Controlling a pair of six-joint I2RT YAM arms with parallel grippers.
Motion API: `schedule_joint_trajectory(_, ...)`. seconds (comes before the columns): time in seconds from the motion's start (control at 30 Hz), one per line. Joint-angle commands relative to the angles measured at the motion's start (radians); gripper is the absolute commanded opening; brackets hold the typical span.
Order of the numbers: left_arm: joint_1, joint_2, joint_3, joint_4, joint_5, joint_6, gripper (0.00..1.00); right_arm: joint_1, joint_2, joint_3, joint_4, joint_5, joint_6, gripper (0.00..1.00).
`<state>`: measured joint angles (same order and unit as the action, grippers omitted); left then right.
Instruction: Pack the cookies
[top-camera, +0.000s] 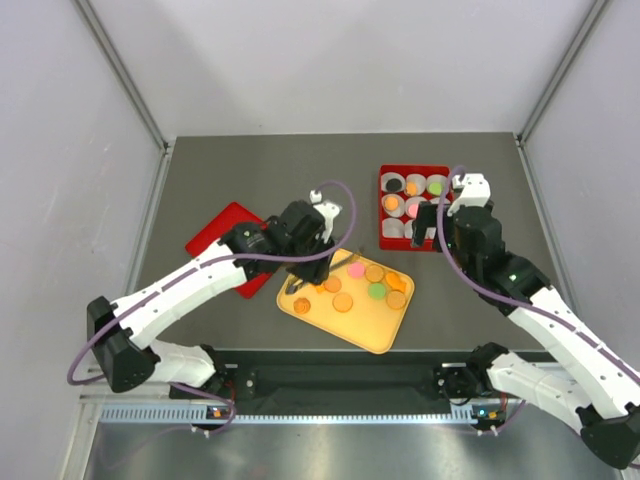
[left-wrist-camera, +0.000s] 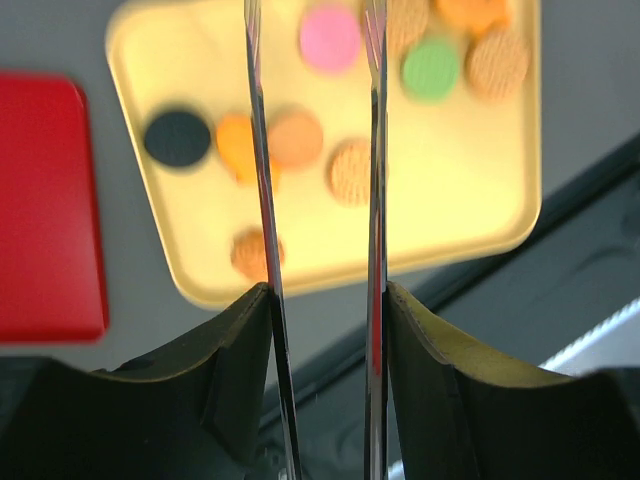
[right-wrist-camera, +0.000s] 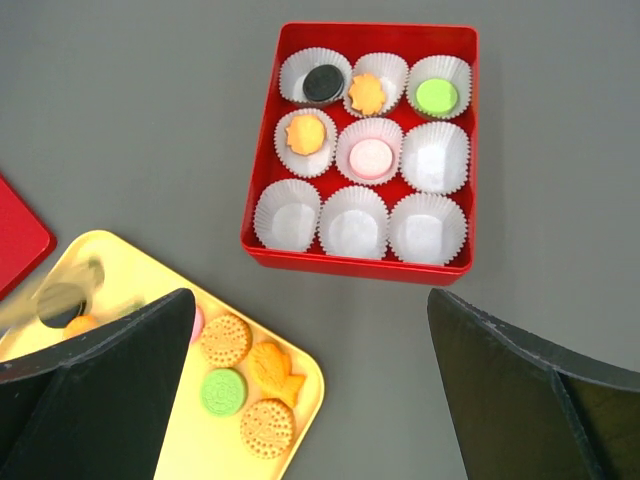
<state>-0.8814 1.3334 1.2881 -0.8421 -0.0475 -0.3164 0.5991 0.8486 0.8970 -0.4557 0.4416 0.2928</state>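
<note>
My left gripper (top-camera: 305, 280) hangs over the far-left part of the yellow tray (left-wrist-camera: 450, 190). Its two thin metal fingers (left-wrist-camera: 262, 150) stand parallel and partly spread, with a clear gap between them. I see nothing pinched there, only tray and cookies (left-wrist-camera: 350, 170) showing through the gap. The wrist view does not show whether the tips touch the tray. A black cookie (left-wrist-camera: 177, 138) lies on the tray just to one side of the blades, next to an orange cookie (left-wrist-camera: 238, 145).

My right gripper (right-wrist-camera: 308, 300) hovers above the grey table (right-wrist-camera: 120, 120) at the near edge of the red box (right-wrist-camera: 350, 262). Its dark fingers are spread as wide as they go and touch nothing.

The cookies are in two places. About ten lie loose on the yellow tray, including a pink cookie (left-wrist-camera: 330, 38) and a green cookie (left-wrist-camera: 430, 68). Five sit in white paper cups (right-wrist-camera: 435, 157) in the red box: black, orange and green across the far row, orange and pink in the middle row. All lie flat, faces up. Most are round, so they show no long axis. One fish-shaped cookie (right-wrist-camera: 275, 368) on the tray lies roughly along the tray's far rim.

A red lid (left-wrist-camera: 45, 200) lies flat on the table just left of the tray.
</note>
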Motion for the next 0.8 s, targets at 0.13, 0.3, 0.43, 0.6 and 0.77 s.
schedule_joint_trajectory(0.13, -0.122, -0.112, -0.105, -0.156, 0.003, -0.111, 0.52, 0.001, 0.041, -0.009, 0.095, -0.034, 0.017, 1.0)
schedule_joint_trajectory(0.3, -0.157, -0.149, -0.134, -0.181, 0.003, -0.142, 0.52, 0.001, 0.047, -0.018, 0.106, -0.043, 0.023, 1.0)
schedule_joint_trajectory(0.43, -0.183, -0.143, -0.15, -0.181, -0.003, -0.158, 0.52, 0.001, 0.052, -0.021, 0.107, -0.047, 0.026, 1.0)
schedule_joint_trajectory(0.6, -0.197, -0.12, -0.165, -0.143, -0.006, -0.162, 0.52, 0.001, 0.043, -0.027, 0.109, -0.047, 0.025, 1.0)
schedule_joint_trajectory(0.77, -0.203, -0.088, -0.168, -0.12, -0.015, -0.159, 0.52, -0.001, 0.032, -0.032, 0.106, -0.043, 0.02, 1.0)
